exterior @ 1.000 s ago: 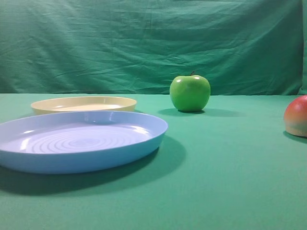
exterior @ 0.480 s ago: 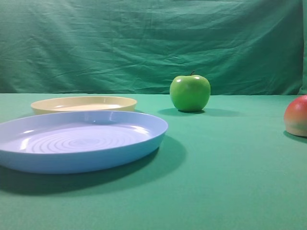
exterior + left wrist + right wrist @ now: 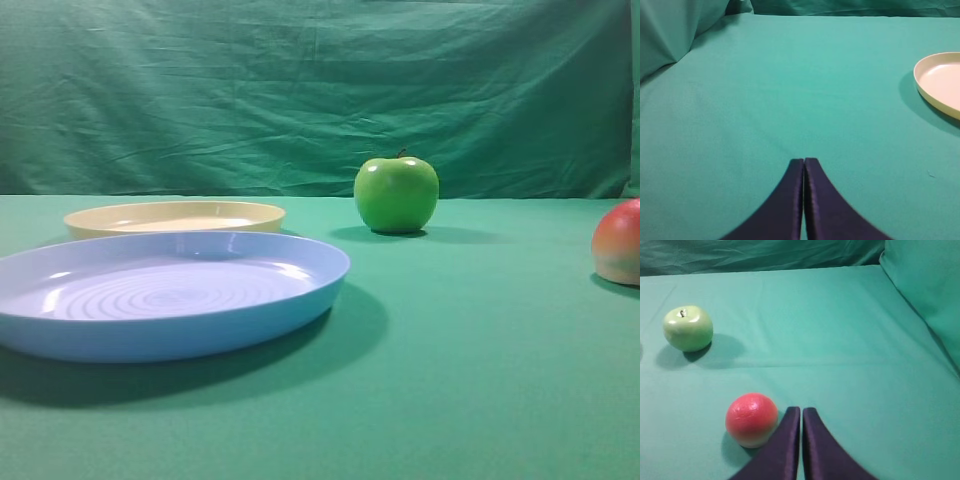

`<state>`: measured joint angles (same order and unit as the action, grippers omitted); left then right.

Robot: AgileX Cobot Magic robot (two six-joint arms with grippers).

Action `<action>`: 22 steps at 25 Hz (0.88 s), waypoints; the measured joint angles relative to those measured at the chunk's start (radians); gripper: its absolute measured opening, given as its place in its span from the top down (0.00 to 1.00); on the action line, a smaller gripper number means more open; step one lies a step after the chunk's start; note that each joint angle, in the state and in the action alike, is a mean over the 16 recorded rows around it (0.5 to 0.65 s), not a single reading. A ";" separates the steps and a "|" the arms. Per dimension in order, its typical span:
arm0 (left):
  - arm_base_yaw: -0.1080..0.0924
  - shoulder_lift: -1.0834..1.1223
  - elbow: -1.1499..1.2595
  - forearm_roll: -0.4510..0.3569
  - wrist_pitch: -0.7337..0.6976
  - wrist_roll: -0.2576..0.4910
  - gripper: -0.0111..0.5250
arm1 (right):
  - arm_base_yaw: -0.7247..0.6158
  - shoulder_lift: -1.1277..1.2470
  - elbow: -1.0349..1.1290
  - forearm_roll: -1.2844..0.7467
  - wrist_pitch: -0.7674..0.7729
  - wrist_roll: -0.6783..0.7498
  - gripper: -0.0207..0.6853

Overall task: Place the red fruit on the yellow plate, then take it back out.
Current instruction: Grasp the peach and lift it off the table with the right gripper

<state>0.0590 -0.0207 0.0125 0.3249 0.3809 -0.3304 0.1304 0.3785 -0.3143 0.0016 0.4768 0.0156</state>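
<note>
Count of items on the green cloth-covered table (image 3: pixel 480 380): two plates, two fruits, two grippers.

Plates: one yellow plate (image 3: pixel 175 216) and one light blue plate (image 3: pixel 165 295). In the exterior high view the blue plate is sitting nearest the camera at about 8 o'clock, and the yellow plate is lying just behind it at about 10 o'clock; whether the two rims are touching cannot be told. In the left wrist view only part of the yellow plate (image 3: pixel 939 84) is showing, cut by the frame edge at 2 o'clock.

Fruits: one green apple (image 3: pixel 396 193), standing upright with stem up at about 12 o'clock, and one red fruit (image 3: pixel 618 243), sitting at 3 o'clock and cut by the right frame edge. The two are standing well apart. The red fruit is resting on the cloth, not on either plate.

Grippers: the left gripper (image 3: pixel 804 161) is showing its jaws pressed together with nothing between them, over bare cloth, well apart from the yellow plate. The right gripper (image 3: pixel 801 410) is likewise clenched on nothing. In the right wrist view the red fruit (image 3: pixel 751 419) is lying just beside the gripper at its 9 o'clock; contact cannot be confirmed. The green apple (image 3: pixel 688 328) is sitting at 10 o'clock, far from the gripper.

Open cloth is running between apple and red fruit. A green backdrop (image 3: pixel 320 90) is hanging along the far table edge.
</note>
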 joint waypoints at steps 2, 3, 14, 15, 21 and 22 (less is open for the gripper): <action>0.000 0.000 0.000 0.000 0.000 0.000 0.98 | 0.009 0.054 -0.044 0.011 0.013 -0.009 0.97; 0.000 0.000 0.000 0.000 0.000 0.000 0.98 | 0.012 0.082 -0.069 0.019 0.024 -0.015 0.97; 0.000 0.000 0.000 0.000 0.000 0.000 0.98 | 0.065 0.365 -0.323 0.107 0.256 -0.088 0.97; 0.000 0.000 0.000 0.000 0.000 0.000 0.98 | 0.073 0.392 -0.342 0.113 0.279 -0.094 0.97; 0.000 0.000 0.000 0.000 0.000 0.000 0.98 | 0.125 0.551 -0.413 0.126 0.375 -0.117 0.97; 0.000 0.000 0.000 0.000 0.000 0.000 0.98 | 0.133 0.575 -0.417 0.124 0.381 -0.122 0.97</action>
<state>0.0590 -0.0207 0.0125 0.3249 0.3809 -0.3304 0.2629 0.9535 -0.7317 0.1258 0.8582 -0.1066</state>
